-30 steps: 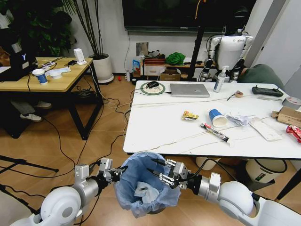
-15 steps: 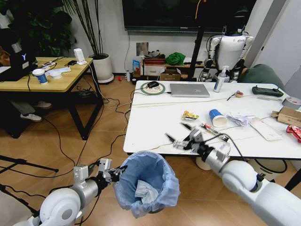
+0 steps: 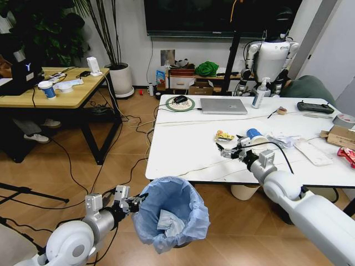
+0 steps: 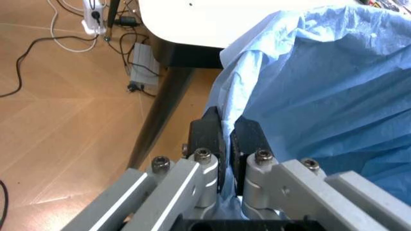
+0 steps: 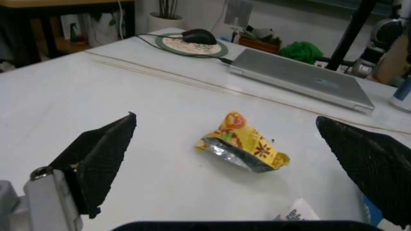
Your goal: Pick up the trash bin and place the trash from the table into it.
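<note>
The left gripper (image 3: pixel 133 203) is clamped on the ruffled blue rim of the trash bin (image 3: pixel 171 216), its black fingers (image 4: pixel 209 139) pinching the bag's edge. From this gripper the bin hangs just to the right, below the near edge of the white marble-look surface (image 3: pixel 183 141), with a crumpled white wrapper (image 3: pixel 165 220) lying inside it.

The right gripper (image 3: pixel 229 147) is spread wide above the surface, holding nothing. In the right wrist view the yellow snack wrapper (image 5: pixel 243 143) lies on the surface between its two black fingers (image 5: pixel 103 149), a little ahead of them and not touched. Just to the right of this gripper lies the blue paper cup (image 3: pixel 255 136) on its side, and farther right lie white wrappers (image 3: pixel 284 139). Beyond the gripper, toward the far edge, sit a silver laptop (image 3: pixel 223 106) and a mouse (image 3: pixel 180 100) on a round pad.
</note>
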### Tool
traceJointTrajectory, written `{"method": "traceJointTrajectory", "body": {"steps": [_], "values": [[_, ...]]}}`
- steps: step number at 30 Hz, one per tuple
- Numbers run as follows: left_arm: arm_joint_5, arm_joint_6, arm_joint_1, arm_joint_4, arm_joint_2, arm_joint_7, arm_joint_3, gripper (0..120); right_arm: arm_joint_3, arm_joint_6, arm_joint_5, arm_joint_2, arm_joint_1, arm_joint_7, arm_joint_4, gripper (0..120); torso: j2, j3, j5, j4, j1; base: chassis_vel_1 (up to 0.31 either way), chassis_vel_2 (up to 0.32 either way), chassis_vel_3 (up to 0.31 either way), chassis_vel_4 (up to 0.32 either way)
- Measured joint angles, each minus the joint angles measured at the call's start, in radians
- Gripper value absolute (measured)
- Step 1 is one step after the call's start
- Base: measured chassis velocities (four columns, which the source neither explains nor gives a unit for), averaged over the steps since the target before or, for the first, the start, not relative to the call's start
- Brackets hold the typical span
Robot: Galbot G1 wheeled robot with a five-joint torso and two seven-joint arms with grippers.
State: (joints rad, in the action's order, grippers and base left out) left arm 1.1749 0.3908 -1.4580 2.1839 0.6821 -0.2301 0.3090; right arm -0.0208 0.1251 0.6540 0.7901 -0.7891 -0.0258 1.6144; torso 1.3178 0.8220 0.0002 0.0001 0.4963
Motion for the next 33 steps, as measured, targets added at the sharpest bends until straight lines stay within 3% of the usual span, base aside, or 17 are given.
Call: {"method": "traceJointTrajectory", "body": {"steps": [9,33], "values": [[0.003,0.0,0.006,-0.009,0.002,0.0,0.001,0,0.074,-0.009,-0.045,0.073,0.147,0.055,-0.211,100,0.0,0.0,-0.0002,-0.0001,0.0,0.0,0.0,0.0,0.0],[0.013,-0.002,0.01,-0.018,0.0,-0.002,0.005,0,0.139,-0.045,-0.109,0.182,0.257,0.112,-0.451,100,0.0,0.0,-0.0003,-0.0001,0.0,0.0,0.0,0.0,0.0]]}}
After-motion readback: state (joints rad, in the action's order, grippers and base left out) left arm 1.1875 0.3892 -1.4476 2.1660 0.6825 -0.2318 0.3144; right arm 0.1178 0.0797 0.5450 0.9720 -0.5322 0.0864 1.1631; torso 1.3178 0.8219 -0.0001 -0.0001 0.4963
